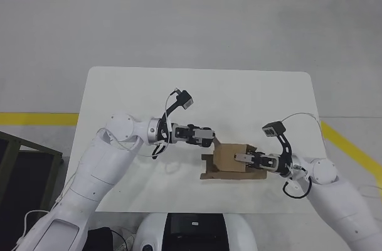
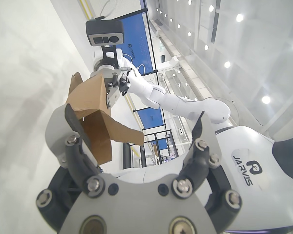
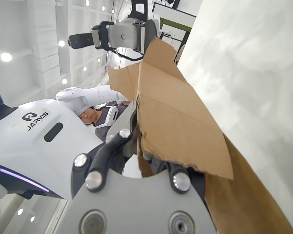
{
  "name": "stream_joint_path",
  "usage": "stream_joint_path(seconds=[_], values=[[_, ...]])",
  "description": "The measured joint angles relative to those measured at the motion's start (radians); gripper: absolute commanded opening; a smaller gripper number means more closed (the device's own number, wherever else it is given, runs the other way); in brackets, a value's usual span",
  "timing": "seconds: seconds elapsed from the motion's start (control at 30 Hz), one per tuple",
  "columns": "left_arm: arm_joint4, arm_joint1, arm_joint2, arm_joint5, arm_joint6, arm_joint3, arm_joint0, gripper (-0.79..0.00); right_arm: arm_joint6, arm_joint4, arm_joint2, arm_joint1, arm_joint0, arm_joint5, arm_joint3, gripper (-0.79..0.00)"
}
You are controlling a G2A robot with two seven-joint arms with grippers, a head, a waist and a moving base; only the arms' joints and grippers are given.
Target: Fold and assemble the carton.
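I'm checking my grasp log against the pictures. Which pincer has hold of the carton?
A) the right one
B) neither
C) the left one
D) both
A: the right pincer is clamped on one wall of the carton, while the left pincer is wide open near it with nothing gripped.

White table (image 1: pixel 128 88) on grey floor (image 1: pixel 178 31) with yellow stripe (image 1: pixel 27 118); round ceiling lights (image 2: pixel 239 17).
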Motion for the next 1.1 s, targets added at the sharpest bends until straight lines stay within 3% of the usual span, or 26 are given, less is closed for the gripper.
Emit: stream_joint_path(seconds=[0.8,1.1], values=[[-0.024,-0.013,0.052,0.013,-0.035,0.010,-0.033,0.000,0.020,-0.025,-0.050,-0.011,0.029,0.020,-0.041,-0.785],[-0.020,-0.003,-0.013,-0.023,0.069,-0.018,0.005,0.000,-0.007,0.004,-0.011,-0.006,0.019,-0.007,0.004,-0.785]])
